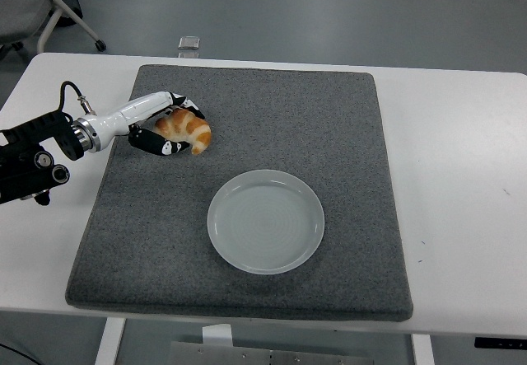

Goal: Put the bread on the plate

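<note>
A golden croissant (186, 129) is held in my left hand (170, 126), whose fingers are curled around it above the left part of the grey mat (329, 118). The white and black hand comes in from the left edge on a black arm (33, 155). A pale round plate (265, 221) lies on the mat, down and to the right of the croissant, with nothing on it. The right arm does not show.
The grey mat covers most of the white table (461, 159). A small grey object (189, 44) sits at the table's far edge. A chair base (58, 7) stands on the floor at the top left.
</note>
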Controlling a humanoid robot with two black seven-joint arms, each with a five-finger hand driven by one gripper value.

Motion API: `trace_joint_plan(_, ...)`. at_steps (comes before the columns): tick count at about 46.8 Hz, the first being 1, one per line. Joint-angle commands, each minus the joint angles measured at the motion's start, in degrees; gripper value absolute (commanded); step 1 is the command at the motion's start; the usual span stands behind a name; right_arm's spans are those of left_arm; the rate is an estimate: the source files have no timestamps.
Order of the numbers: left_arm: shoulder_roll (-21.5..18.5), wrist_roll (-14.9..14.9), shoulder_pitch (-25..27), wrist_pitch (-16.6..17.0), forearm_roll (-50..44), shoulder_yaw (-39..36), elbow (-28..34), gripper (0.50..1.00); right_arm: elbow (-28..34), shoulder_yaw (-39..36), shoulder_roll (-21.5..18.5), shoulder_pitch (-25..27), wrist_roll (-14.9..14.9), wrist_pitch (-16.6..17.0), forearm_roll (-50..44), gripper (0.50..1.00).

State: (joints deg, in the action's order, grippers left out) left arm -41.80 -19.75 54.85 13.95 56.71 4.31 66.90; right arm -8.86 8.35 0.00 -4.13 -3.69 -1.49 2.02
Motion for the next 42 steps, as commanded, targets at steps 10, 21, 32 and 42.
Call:
trace_joint_plan(10,-0.1,0.0,0.3,-0.2,0.1,1.4,0.0,0.500,0.0,0.1,0.0,0.0,0.0,0.0,0.0,0.930)
trace_joint_plan(21,-0.7,0.1,0.3,-0.2,0.0,1.6,0.0,0.500,0.0,0.1,0.0,0.0,0.0,0.0,0.0,0.930)
trace_joint_plan(32,-3.3,0.0,0.9,-0.6,-3.3,3.6,-1.9,0.500,0.0,0.0,0.0,0.0,0.0,0.0,0.0,0.930)
trace_joint_plan(42,-3.5,-0.5,2.0,-5.2,-4.5,7.2,-7.8,0.500,0.0,0.0,0.0,0.0,0.0,0.0,0.0,0.930)
